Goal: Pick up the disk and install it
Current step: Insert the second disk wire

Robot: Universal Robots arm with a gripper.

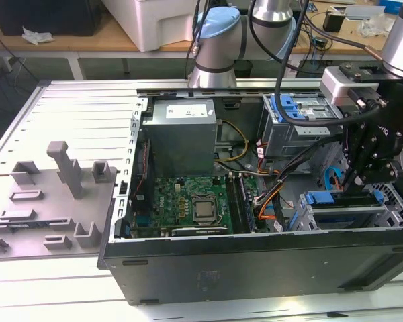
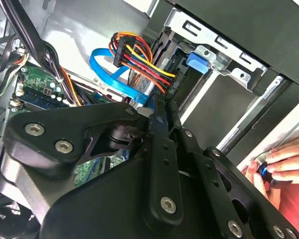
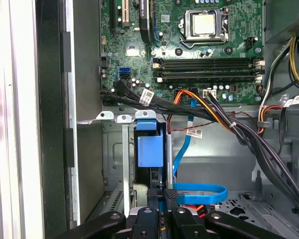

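Observation:
The disk (image 1: pixel 339 198) stands on edge in the grey drive cage at the case's front corner, on the exterior view's right, with its blue carrier frame uppermost. In the first wrist view the disk's blue frame (image 3: pixel 149 149) sits in the cage slot just beyond my fingertips. My gripper (image 1: pixel 352 182) reaches down onto it from above. Its fingers are drawn close together, and a thin blue sliver of the frame shows between them at my gripper (image 3: pixel 163 195). The second wrist view has my gripper (image 2: pixel 159 107) ending beside a blue flat cable and a bundle of coloured wires.
The open case holds a motherboard (image 1: pixel 188 201), a power supply (image 1: pixel 181 131) and a second cage with a blue bracket (image 1: pixel 292 107). Cable bundles (image 3: pixel 224 124) run beside the slot. A grey fixture plate (image 1: pixel 54 194) lies left. A person's hand (image 2: pixel 284 162) rests outside the case.

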